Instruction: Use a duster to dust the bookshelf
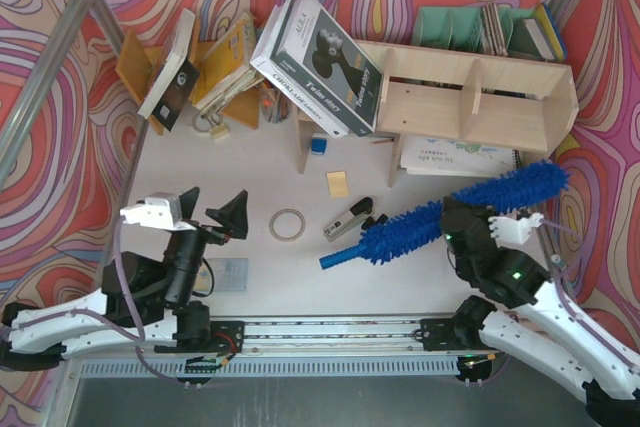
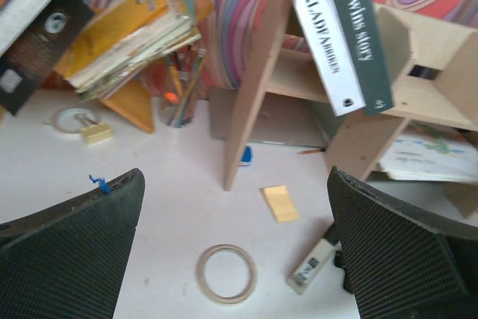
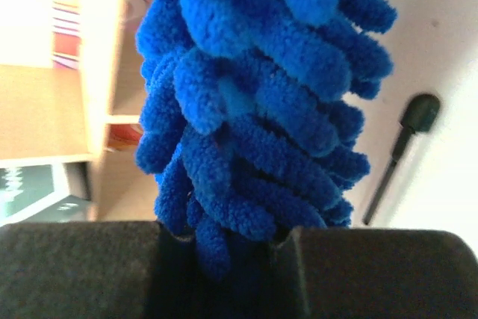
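so, we judge the task barely begun: the duster (image 1: 470, 202) is picked up, but no wiping of the bookshelf (image 1: 470, 112) shows yet. the right end effector (image 1: 460, 222) is clamped on the duster partway along its length. the fluffy head reaches ahead of it toward the shelf's right end, and the flat handle sticks out behind it over the table (image 1: 270, 172). the head's tip is near the shelf's lower edge; we cannot tell whether it touches. in our judgement, every compartment and the top board are left to sweep. the left end effector (image 1: 212, 209) hangs spread wide and holds nothing, well apart from the duster.

only the overhead view shows the whole duster and both arms. the right wrist view shows the chenille squeezed between the pads, and a thin dark-tipped rod (image 3: 399, 147) lying to the right, which we cannot find from above. the left wrist view shows a tape ring (image 2: 226, 273), a yellow note pad (image 2: 281, 203) and a stapler (image 2: 312, 267) ahead of its fingers.
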{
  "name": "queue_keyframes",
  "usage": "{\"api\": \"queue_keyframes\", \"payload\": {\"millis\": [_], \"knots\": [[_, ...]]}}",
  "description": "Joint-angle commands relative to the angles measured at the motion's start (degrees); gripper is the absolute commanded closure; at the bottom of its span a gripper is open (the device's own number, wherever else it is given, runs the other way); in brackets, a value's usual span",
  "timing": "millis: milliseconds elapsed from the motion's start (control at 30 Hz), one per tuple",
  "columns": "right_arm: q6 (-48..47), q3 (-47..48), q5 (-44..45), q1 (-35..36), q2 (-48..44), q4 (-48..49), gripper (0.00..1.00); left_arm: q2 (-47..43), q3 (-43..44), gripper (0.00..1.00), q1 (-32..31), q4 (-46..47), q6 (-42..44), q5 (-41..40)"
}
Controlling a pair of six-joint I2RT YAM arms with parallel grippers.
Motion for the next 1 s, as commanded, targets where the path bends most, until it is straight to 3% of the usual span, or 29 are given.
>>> {"api": "queue_keyframes", "payload": {"millis": [0,233,667,967], "knots": [[7.3,-7.9,-6.69,-0.1,0.48,8.03,1.0,-3.81,0.52,0.01,0.05,-5.9,6.17,-5.72],[15.09,-14.32,-12.29,-0.1,3.72,10.5,1.0,-9.28,-2.71,0.02,0.07,-7.38,7.14,-4.2],[24.03,-21.79,-18.72,-0.1,9.45,12.74,1.0,-9.34,-7.94,0.02,0.06,-4.66,7.67,-6.81],[25.51,-23.35,-19.11,-0.1,11.63,13.24,0.87,-6.4,-8.04,0.02,0.4,-2.76,8.51,-7.06]]}}
